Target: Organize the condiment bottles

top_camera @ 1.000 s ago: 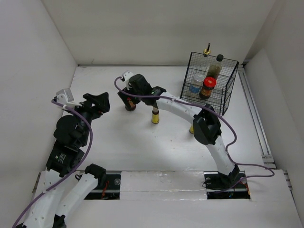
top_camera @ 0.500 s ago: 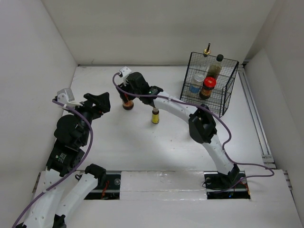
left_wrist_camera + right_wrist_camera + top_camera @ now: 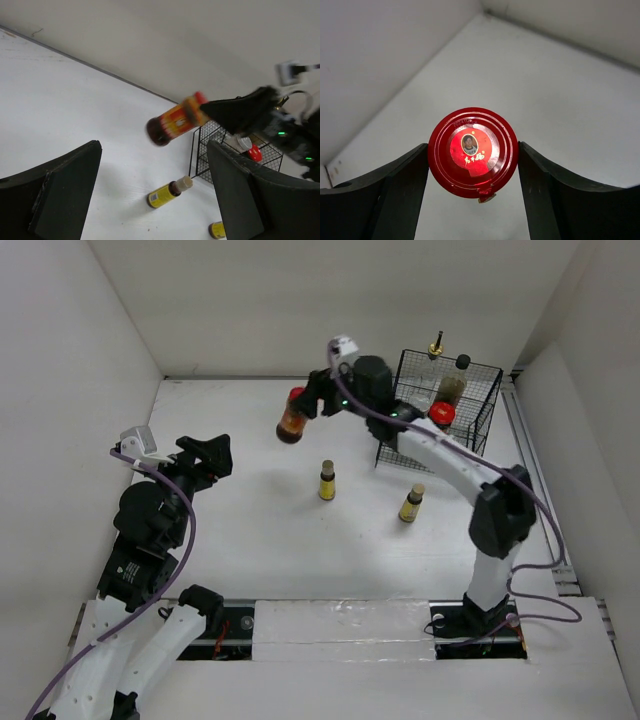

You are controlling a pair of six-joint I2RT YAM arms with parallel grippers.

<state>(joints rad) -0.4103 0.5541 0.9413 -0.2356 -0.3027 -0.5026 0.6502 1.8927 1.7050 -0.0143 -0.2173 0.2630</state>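
Pinching a red-lidded brown glass jar point(image 3: 291, 423) by its lid in the right gripper point(image 3: 312, 400), fingers pressing on both sides of the lid, and holding it tilted in the air in the upper centre of the top view. Stretching the right arm from lower right, elbow bending near the right edge, forearm slanting up and left past the black wire basket point(image 3: 482, 435). Hovering the left gripper point(image 3: 213, 454) at middle left, fingers spread wide around nothing, arm folding back on itself. Showing two small yellow-labelled bottles point(image 3: 327, 480) point(image 3: 411, 503) standing upright, apart, below the jar.
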